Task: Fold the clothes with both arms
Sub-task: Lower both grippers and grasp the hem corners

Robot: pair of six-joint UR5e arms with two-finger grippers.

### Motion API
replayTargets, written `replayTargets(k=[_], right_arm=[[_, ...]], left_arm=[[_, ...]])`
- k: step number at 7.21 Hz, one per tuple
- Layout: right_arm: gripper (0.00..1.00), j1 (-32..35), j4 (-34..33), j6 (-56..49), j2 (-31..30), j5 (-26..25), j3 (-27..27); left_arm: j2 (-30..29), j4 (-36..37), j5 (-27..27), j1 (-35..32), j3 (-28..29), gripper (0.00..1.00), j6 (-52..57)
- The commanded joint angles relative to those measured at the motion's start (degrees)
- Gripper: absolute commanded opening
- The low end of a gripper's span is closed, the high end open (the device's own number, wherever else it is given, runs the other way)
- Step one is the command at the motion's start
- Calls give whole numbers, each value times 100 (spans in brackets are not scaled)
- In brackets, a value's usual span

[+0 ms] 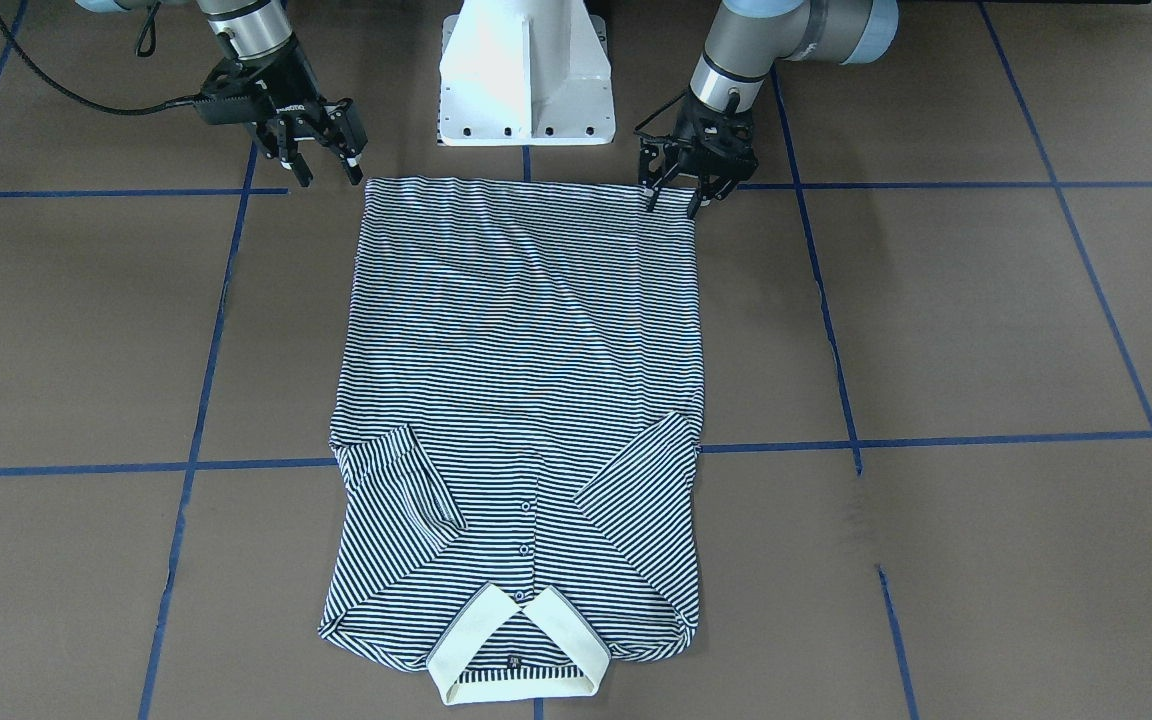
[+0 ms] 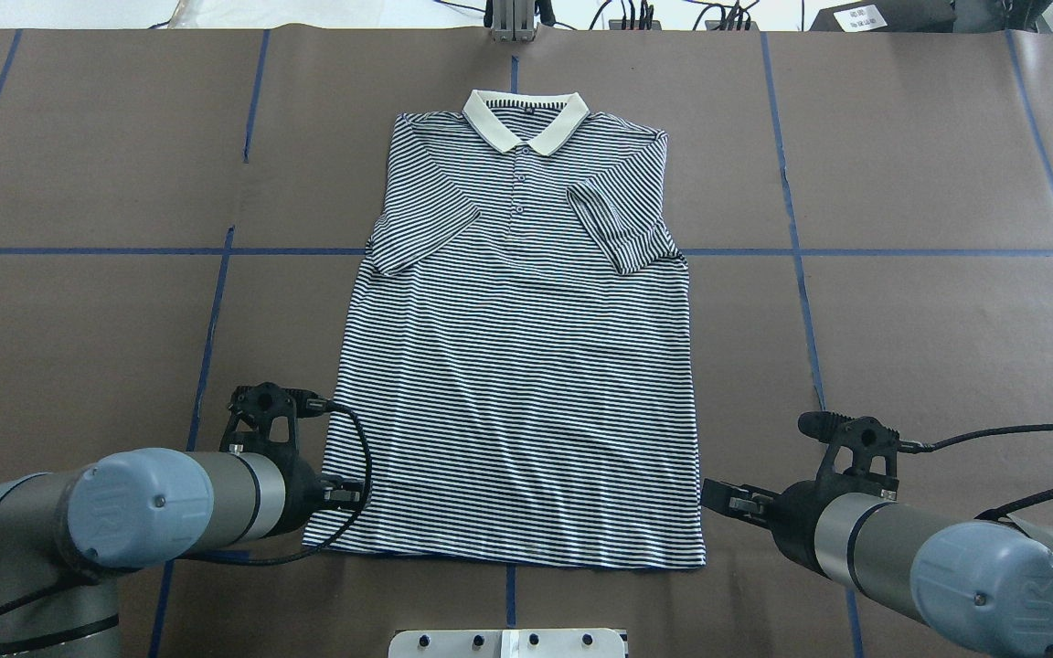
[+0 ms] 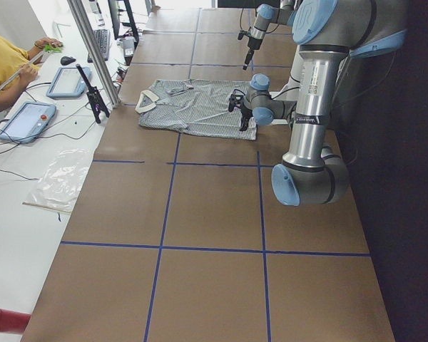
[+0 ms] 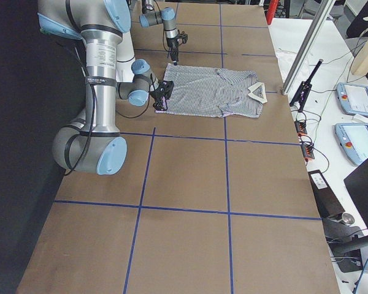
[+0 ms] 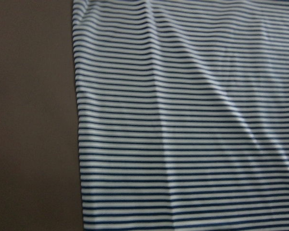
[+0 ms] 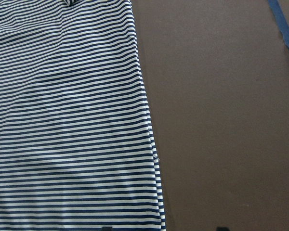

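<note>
- Collar (image 1: 519, 650) sits nearest the front-facing camera: cream, spread open, at the end of the polo shirt (image 1: 521, 340) away from the robot. I see the shirt flat and face up on the brown table (image 1: 986, 320), with both sleeves folded in over the chest. A small dark tag inside the neck is too small for me to read.
- Same view: the right gripper (image 1: 329, 178) hangs just beside one hem corner, jaws apart. I can't read the white lettering on its body. The left gripper (image 1: 672, 208) stands at the other hem corner, jaws apart. I can't tell whether its tips touch the cloth.
- Overhead: the blue joint caps (image 2: 138, 507) fill the near corners, each with a raised "UR" mark. I can see both sets of fingers.
- Left side view: the near arm is cut off at the top. A person's yellow sleeve (image 3: 3, 60) shows at the edge, by two tablets (image 3: 27, 120).
- Right side view: the shirt is small and its details blur.
- Left wrist: stripes and bare table only.
- Right wrist: two dark fingertips (image 6: 104, 228) are cut off at the bottom edge, well apart.
</note>
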Motion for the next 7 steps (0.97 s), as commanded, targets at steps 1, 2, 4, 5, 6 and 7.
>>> replayTargets(k=[1, 2, 4, 5, 6, 7], right_arm=[[78, -50, -11, 17, 1, -55, 4], [78, -41, -11, 17, 1, -55, 4], [79, -50, -11, 17, 1, -99, 4], [79, -41, -11, 17, -8, -99, 4], [79, -41, -11, 17, -8, -99, 4], [79, -41, -11, 17, -17, -108, 4]], left_arm=[[291, 5, 87, 213, -9, 59, -141], [344, 5, 87, 266, -18, 59, -141], [397, 5, 87, 293, -18, 59, -150], [397, 5, 87, 328, -9, 56, -167], [388, -4, 87, 432, -9, 45, -359], [388, -4, 87, 451, -9, 42, -370]])
